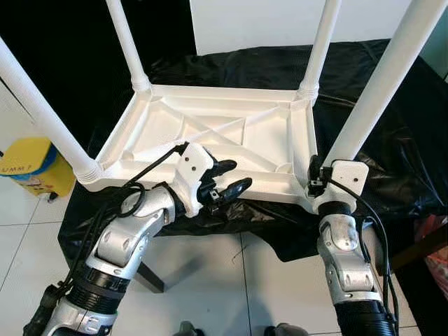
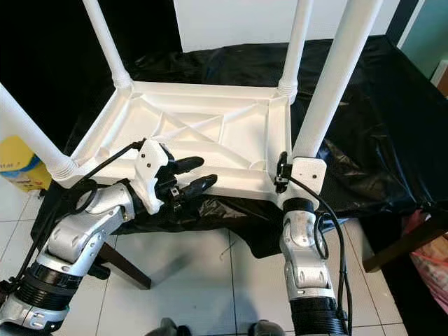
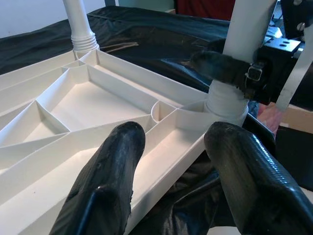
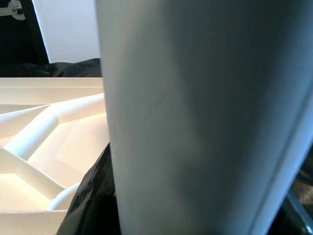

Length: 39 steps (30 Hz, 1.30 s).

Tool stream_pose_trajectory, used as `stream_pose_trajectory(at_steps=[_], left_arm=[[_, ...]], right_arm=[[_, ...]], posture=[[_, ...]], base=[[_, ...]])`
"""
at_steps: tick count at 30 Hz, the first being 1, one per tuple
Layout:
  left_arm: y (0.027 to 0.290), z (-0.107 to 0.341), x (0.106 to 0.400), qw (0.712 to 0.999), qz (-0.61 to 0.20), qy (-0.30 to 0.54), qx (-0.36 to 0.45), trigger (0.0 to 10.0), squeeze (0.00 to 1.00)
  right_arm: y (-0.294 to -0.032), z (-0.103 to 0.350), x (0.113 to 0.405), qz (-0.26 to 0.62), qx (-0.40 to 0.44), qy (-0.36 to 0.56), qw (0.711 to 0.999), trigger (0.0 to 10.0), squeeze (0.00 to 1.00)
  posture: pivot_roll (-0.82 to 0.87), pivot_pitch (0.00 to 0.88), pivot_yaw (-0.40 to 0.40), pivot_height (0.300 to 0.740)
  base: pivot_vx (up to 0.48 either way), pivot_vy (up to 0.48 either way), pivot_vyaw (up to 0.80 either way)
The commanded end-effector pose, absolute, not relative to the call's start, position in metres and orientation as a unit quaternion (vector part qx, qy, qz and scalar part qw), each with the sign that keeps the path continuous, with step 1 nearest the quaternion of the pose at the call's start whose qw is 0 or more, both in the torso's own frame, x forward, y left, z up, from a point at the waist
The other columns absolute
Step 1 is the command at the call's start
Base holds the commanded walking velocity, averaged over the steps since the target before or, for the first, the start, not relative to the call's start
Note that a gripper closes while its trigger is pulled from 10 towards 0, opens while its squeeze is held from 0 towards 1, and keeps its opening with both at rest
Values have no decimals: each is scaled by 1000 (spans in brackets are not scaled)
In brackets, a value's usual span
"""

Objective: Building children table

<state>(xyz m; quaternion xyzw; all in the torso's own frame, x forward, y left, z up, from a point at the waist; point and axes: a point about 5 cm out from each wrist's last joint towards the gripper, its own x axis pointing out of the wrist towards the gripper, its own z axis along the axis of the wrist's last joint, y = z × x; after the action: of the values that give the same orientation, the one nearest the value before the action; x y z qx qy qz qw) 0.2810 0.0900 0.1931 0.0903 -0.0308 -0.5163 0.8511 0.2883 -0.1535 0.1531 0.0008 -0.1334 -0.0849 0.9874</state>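
A white plastic children's table (image 1: 231,136) lies upside down on a black cloth, with its legs pointing up. My left gripper (image 1: 238,175) is open, hovering over the table's near rim; in the left wrist view its fingers (image 3: 117,161) straddle that rim. The right gripper (image 1: 318,175) is shut on the base of the near right leg (image 1: 381,91). One of its black fingers (image 3: 220,66) presses against the leg just above the threaded socket. In the right wrist view the leg (image 4: 195,117) looms very close, with a black finger (image 4: 93,200) beside it.
The black cloth (image 1: 392,168) drapes over a low stand with a wooden leg (image 2: 122,266). A yellow bin (image 1: 35,164) sits on the tiled floor at the left. A white panel (image 1: 259,21) stands behind the table, and a pink bag (image 1: 437,255) lies at the far right.
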Motion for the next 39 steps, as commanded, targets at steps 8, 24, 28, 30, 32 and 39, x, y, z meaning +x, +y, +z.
stream_pose_trajectory(at_steps=[8,24,28,30,32,39], left_arm=[[89,191,279,838,-537,-28,97,10000,0],[90,190,279,839,-535,-27,97,10000,0],[90,190,279,839,-535,-27,97,10000,0],[90,190,279,839,-535,-28,97,10000,0],[90,190,279,839,-535,-28,97,10000,0],[91,191,280,838,-536,-27,97,10000,0]], right_arm=[[-143,176,286,-64,10,-187,980,10000,0],[-159,136,284,-91,16,-109,990,10000,0],[-167,134,287,-107,22,-101,989,10000,0],[-173,135,291,-118,28,-98,988,10000,0],[-174,135,291,-120,29,-98,987,10000,0],[-178,136,301,-104,7,-89,991,10000,0]], posture=[[-34,67,46,740],[-33,69,47,740],[-33,71,49,740],[-33,72,51,740],[-33,72,51,740],[-32,77,56,740]], base=[[0,0,0],[0,0,0],[0,0,0],[0,0,0],[0,0,0],[0,0,0]])
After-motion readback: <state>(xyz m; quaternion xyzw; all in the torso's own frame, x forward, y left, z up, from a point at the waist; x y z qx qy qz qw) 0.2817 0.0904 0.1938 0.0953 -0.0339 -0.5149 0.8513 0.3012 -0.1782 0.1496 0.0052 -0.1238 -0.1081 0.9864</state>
